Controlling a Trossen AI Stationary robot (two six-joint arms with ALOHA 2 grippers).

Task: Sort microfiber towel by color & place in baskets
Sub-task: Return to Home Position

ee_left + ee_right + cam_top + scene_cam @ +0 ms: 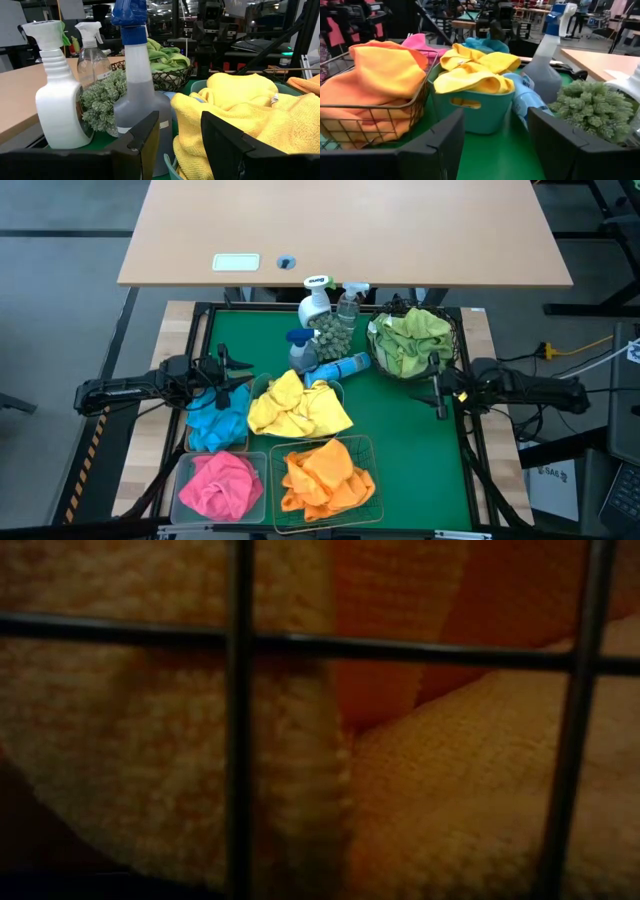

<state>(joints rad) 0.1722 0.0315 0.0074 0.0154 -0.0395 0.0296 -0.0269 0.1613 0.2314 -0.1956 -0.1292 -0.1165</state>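
Observation:
Towels lie sorted by color in the baskets. Green ones fill the round black wire basket [410,345]. Yellow ones [298,408] heap in the teal tub [475,107]. Orange ones [322,472] lie in the dark grey wire basket [368,448], which the low view shows up close through its bars [238,720]. A pink one [218,483] sits in the clear bin, and a blue one [218,415] lies at the left. My left gripper [235,377] [180,122] is open beside the blue towel. My right gripper [437,392] [496,117] is open below the black basket. Neither has anything between its fingers.
At the mat's far middle stand a white spray bottle [315,305], a clear one [348,302], a blue-capped one [300,350] and a small green plant [333,330]. A blue bottle [342,366] lies on its side. Bare green mat [415,450] lies at the near right. A wooden desk [350,230] lies beyond.

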